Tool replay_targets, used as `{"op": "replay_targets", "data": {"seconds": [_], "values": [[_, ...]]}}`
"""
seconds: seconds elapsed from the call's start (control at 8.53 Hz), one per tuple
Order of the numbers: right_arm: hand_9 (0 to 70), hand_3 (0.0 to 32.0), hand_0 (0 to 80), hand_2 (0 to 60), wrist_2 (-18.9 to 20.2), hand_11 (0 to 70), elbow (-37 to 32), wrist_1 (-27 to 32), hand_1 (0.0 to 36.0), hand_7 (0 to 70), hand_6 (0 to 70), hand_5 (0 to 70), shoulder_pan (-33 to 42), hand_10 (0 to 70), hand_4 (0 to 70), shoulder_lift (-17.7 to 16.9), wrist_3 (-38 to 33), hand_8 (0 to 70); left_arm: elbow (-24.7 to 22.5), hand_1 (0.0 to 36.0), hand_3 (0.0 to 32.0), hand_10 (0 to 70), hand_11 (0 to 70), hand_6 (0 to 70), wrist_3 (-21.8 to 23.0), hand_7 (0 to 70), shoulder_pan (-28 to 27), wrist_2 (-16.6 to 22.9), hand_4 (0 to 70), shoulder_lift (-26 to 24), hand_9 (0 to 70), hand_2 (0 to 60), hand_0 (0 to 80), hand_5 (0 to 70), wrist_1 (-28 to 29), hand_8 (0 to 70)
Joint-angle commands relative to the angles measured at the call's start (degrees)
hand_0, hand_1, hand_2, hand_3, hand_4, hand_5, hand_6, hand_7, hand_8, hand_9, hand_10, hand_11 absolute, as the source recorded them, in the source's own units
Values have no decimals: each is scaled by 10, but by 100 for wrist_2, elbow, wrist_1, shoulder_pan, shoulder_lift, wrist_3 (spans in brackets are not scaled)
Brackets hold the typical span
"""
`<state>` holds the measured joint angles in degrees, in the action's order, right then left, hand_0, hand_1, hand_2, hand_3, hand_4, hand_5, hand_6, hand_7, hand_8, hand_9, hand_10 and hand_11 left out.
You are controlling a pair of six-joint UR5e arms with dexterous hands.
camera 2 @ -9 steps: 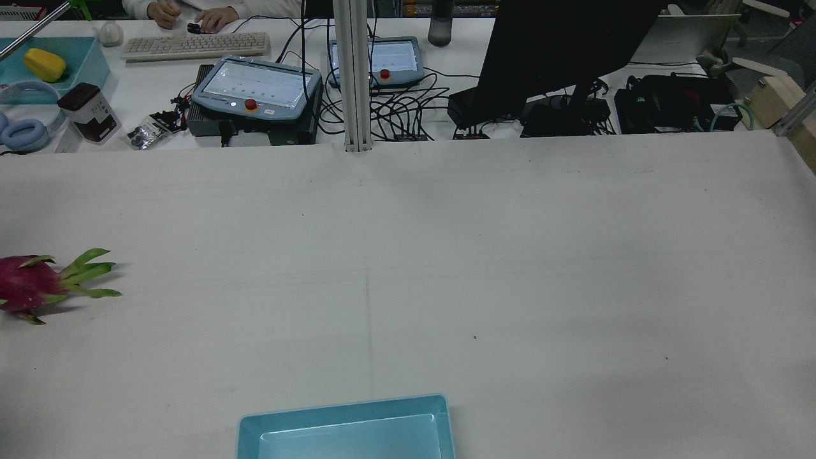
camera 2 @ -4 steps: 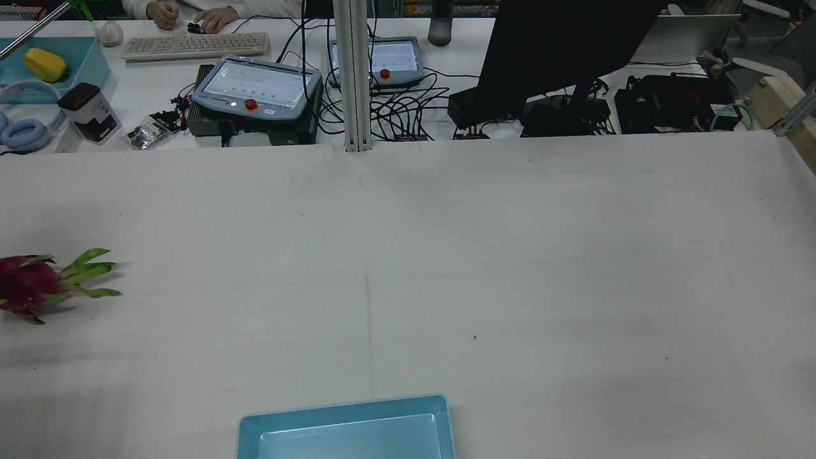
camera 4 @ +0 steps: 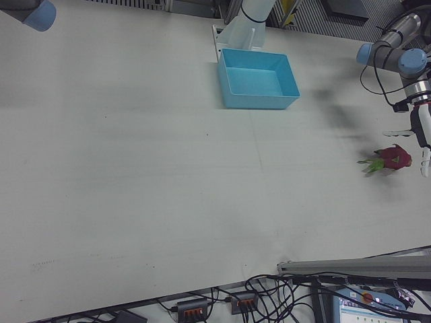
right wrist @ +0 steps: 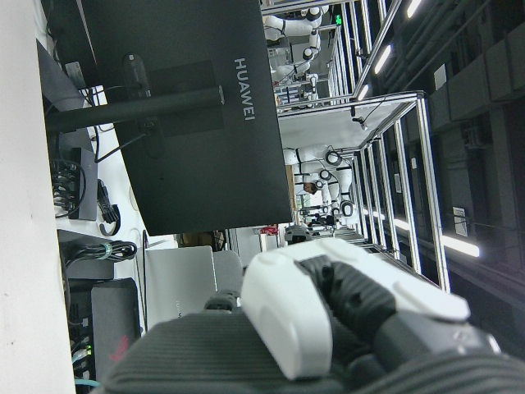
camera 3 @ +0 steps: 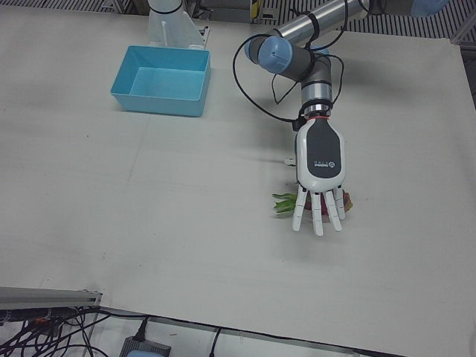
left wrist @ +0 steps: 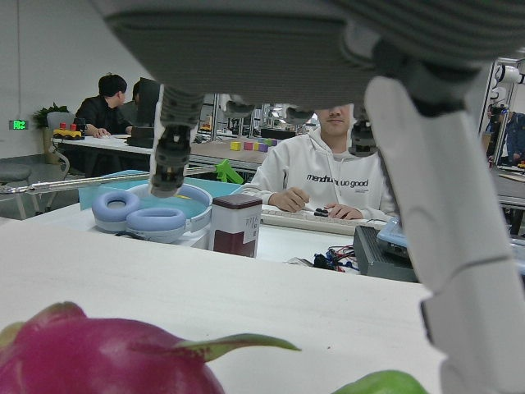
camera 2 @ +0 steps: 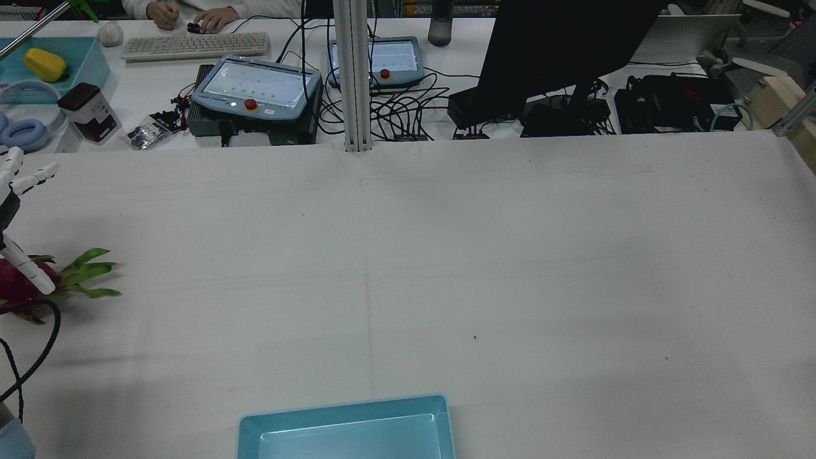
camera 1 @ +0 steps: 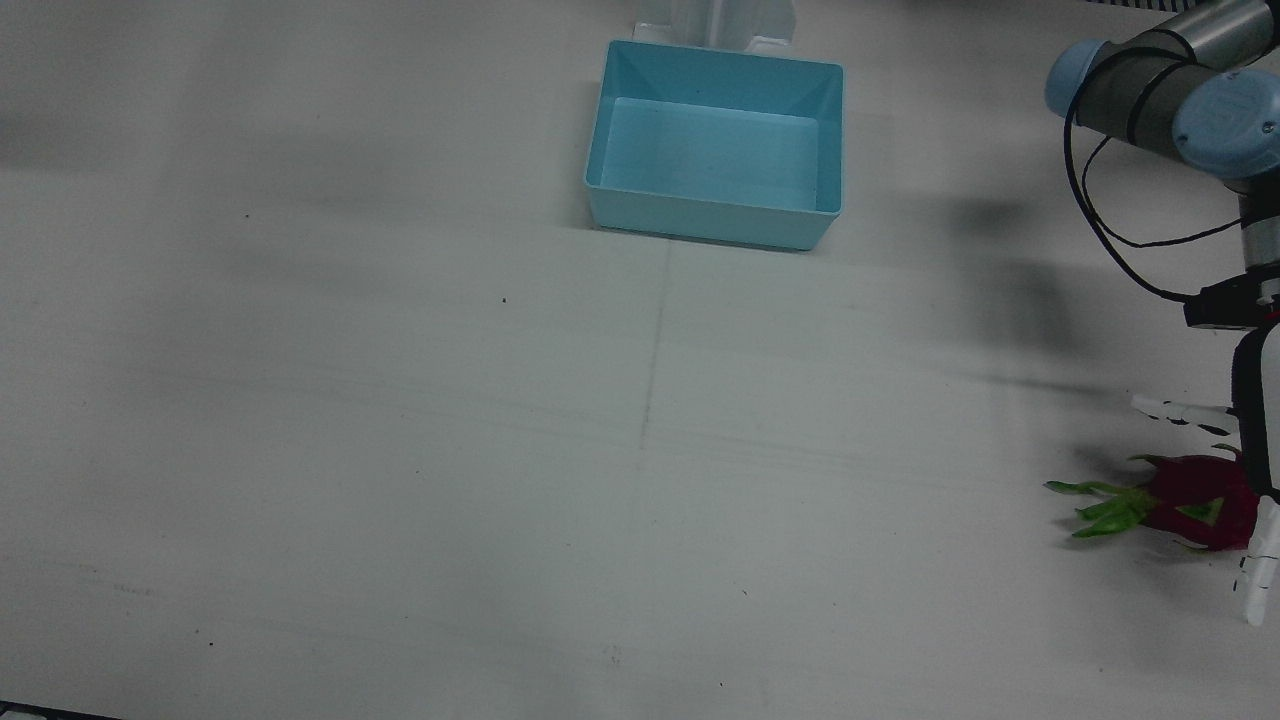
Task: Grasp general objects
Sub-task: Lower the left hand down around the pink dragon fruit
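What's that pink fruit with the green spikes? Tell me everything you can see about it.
It looks like a dragon fruit: a magenta, oval body with green leafy scales fanning from one end. It lies on its side on the white table, well in from the edge on the robot's left, far from the blue bin. The left hand hovers over it, fingers spread; no contact is visible.

Rear view looks forward over my desk [camera 2: 446, 255]; front view looks straight down; both share the blue bin [camera 1: 715, 215].
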<state>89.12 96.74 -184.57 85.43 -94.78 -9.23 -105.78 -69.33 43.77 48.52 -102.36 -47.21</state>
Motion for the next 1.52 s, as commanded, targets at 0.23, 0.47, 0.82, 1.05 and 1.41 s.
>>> {"op": "replay_targets", "data": {"seconds": [0.23,0.47,0.82,1.05,1.41], "values": [[0,0,0,0,0,0,-6,0,0,0,0,0,0,0,0,3,0,0,1121,124,202,0,0,0,7,0,-88,-88,27,-600,0,0,474,0,-278,0],[0,0,0,0,0,0,2,0,0,0,0,0,0,0,0,3,0,0,1069,129,244,0,0,0,7,0,-149,-88,18,-723,0,0,478,0,-857,0],[0,0,0,0,0,0,2,0,0,0,0,0,0,0,0,3,0,0,1077,130,284,0,0,0,7,0,-413,-262,2,-689,0,0,479,0,-1001,0],[0,0,0,0,0,0,2,0,0,0,0,0,0,0,0,3,0,0,1148,116,302,0,0,0,7,0,-755,-719,0,-662,0,0,472,0,-1210,0],[0,0,0,0,0,0,2,0,0,0,0,0,0,0,0,3,0,0,1542,134,286,0,0,0,111,0,-756,-747,0,-662,0,0,480,0,-1046,0]]}}
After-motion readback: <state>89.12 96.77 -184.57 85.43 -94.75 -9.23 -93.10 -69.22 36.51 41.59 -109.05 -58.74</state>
